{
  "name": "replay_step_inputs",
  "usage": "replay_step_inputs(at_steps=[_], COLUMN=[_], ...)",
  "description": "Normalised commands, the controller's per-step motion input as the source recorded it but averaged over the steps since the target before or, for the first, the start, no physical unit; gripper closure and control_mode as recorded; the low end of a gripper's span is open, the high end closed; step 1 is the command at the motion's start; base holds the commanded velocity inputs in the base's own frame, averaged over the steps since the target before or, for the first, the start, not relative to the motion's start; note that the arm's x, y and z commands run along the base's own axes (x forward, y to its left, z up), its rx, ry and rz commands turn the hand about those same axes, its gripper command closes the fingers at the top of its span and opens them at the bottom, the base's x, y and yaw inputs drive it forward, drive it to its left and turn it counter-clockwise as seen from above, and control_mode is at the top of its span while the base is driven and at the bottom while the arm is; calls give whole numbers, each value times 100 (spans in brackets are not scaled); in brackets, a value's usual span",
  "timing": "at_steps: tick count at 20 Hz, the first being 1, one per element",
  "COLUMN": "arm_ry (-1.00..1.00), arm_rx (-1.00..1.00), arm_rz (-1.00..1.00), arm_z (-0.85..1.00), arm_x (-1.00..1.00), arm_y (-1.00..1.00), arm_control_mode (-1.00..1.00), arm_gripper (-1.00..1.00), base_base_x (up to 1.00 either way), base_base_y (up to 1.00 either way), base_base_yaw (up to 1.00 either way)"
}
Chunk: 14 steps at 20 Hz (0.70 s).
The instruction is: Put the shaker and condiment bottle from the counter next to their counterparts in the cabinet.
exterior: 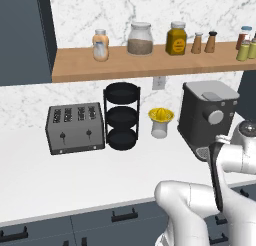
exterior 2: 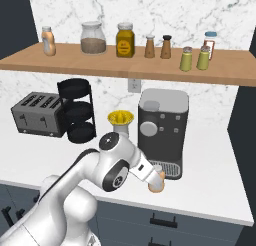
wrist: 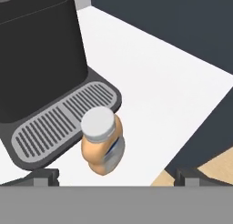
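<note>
Left base view: the arm (exterior: pixel 220 190) bends low over the table (exterior: pixel 60 175) before the coffee machine (exterior: pixel 207 115). Right base view: its wrist reaches down at the condiment bottle (exterior 2: pixel 157 182). Hand view: the hand (wrist: pixel 116 175), spread wide and holding nothing, hovers over the upright bottle beside the drip tray (wrist: pixel 59 123).

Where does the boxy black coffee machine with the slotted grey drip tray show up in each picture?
Left base view: the black coffee machine stands at the right, beside the yellow juicer.
Right base view: centre, under the wooden shelf.
Hand view: upper left, seen close up.
Shared landmark: the white counter it stands on.
</note>
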Motion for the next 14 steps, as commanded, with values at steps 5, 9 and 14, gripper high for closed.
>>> replay_step_inputs(at_steps=[5, 9, 14], arm_ry=[0, 0, 0], arm_rx=[0, 0, 0], arm_rz=[-2, -1, -1], arm_z=[0, -5, -24], arm_x=[1, 2, 3], arm_y=[0, 0, 0], arm_control_mode=[-100, -100, -100], arm_gripper=[-100, -100, -100], base_base_x=[0, 0, 0], base_base_y=[0, 0, 0], base_base_yaw=[0, 0, 0])
